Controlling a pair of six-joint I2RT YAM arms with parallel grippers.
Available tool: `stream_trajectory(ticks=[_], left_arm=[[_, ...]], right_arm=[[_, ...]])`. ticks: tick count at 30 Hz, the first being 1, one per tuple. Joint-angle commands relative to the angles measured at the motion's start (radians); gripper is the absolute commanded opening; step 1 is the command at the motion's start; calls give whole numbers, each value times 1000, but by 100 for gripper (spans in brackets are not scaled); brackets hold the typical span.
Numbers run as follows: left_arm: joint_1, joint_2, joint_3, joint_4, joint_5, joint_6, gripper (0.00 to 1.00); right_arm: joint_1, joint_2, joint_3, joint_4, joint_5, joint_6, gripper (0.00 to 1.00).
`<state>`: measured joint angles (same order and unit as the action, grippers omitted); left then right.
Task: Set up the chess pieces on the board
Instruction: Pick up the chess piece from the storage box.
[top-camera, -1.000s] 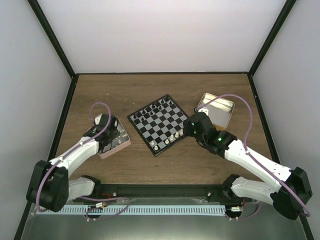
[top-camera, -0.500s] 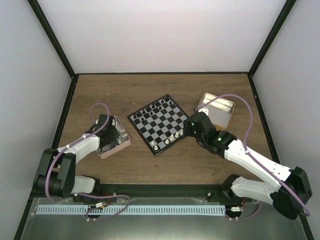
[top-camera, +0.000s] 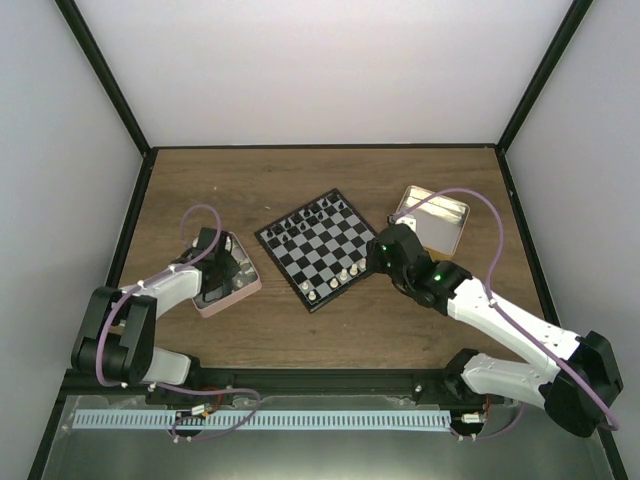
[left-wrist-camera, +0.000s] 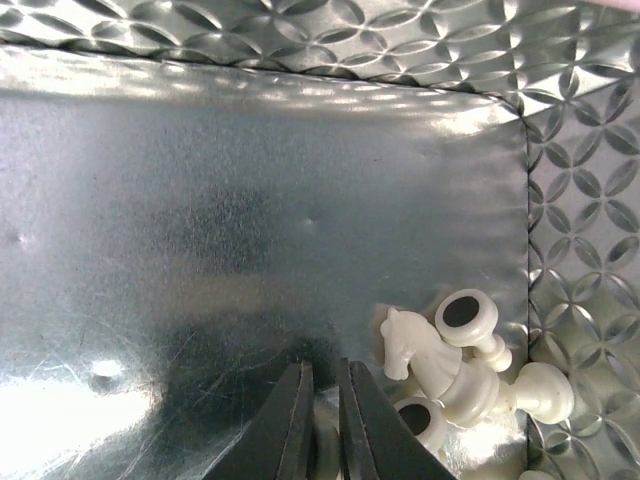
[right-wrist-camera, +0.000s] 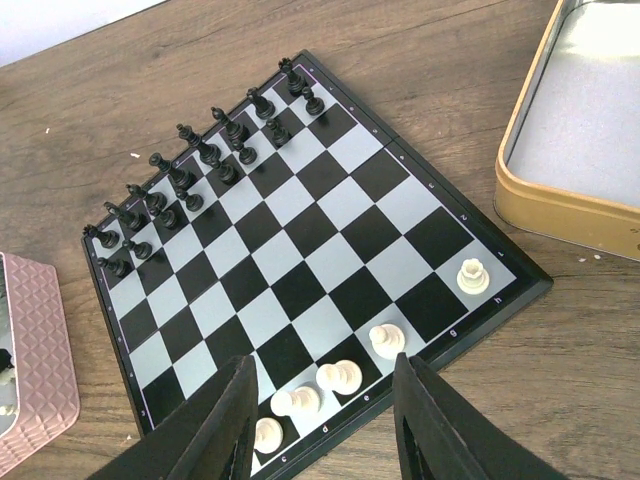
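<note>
The board (top-camera: 318, 250) lies tilted at mid table; it also shows in the right wrist view (right-wrist-camera: 300, 240). Black pieces (right-wrist-camera: 200, 150) fill its far rows. Several cream-white chess pieces (right-wrist-camera: 340, 376) stand along its near edge, with a rook (right-wrist-camera: 472, 275) at the corner. My right gripper (right-wrist-camera: 322, 362) is open and empty, above that near edge (top-camera: 375, 255). My left gripper (left-wrist-camera: 322, 370) is down inside the pink tin (top-camera: 245, 285), its jaws nearly closed on a cream-white piece (left-wrist-camera: 325, 450). A white knight (left-wrist-camera: 410, 345) and other white pieces lie heaped beside it.
A gold tin (top-camera: 435, 220) lies open to the right of the board, also in the right wrist view (right-wrist-camera: 580, 130). The pink tin's patterned walls (left-wrist-camera: 580, 200) enclose the left gripper closely. Black-framed white walls surround the table.
The left arm has folded back and its gripper has sunk lower into the pink tin. The right arm has hardly moved.
</note>
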<state>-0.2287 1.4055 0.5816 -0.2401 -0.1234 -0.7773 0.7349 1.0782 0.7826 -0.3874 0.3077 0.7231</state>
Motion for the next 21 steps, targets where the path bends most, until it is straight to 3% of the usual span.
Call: stream_trajectory(ticks=[1,13,21], left_arm=[[6,2,-6,-13,7,12,9],[6,-158,-38,-19,9,0,8],[6,-250,-21,32,289,47,7]], right_arm=[[-6,2,6,12,24,7,39],[-6,12,-5,32,-16,18,39],[-6,51,-27,183,-258,-3,40]])
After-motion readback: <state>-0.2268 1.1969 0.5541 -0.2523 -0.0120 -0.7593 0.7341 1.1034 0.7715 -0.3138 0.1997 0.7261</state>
